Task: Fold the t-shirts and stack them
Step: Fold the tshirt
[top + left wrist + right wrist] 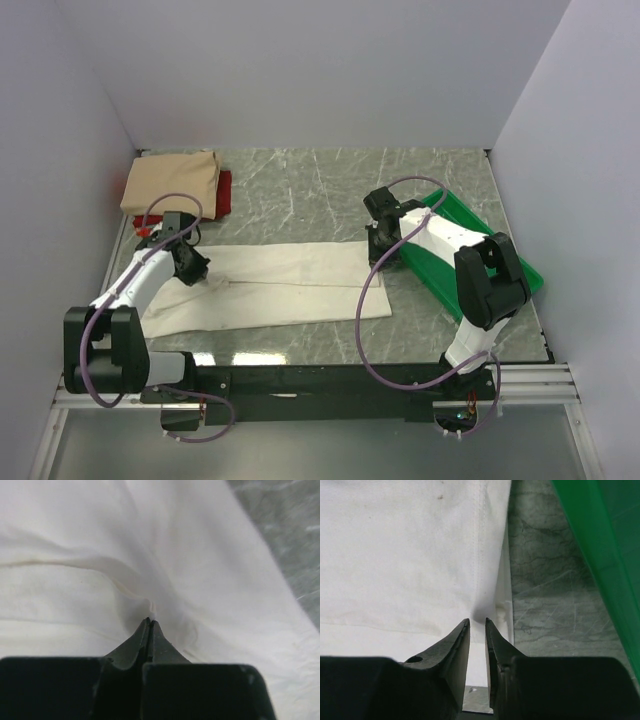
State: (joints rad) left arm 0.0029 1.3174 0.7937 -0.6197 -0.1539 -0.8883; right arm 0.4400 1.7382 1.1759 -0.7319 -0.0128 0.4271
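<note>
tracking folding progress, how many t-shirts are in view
3: cream t-shirt spread centrally, tan t-shirt folded far left, red t-shirt at its right edge. Others may be hidden.

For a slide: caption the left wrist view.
Left gripper shut, pinching a fold of the cream shirt.

The top camera looked down from above and behind the arms on the whole table, while both wrist cameras stared past their fingers, very near, at the shared cream t-shirt.
</note>
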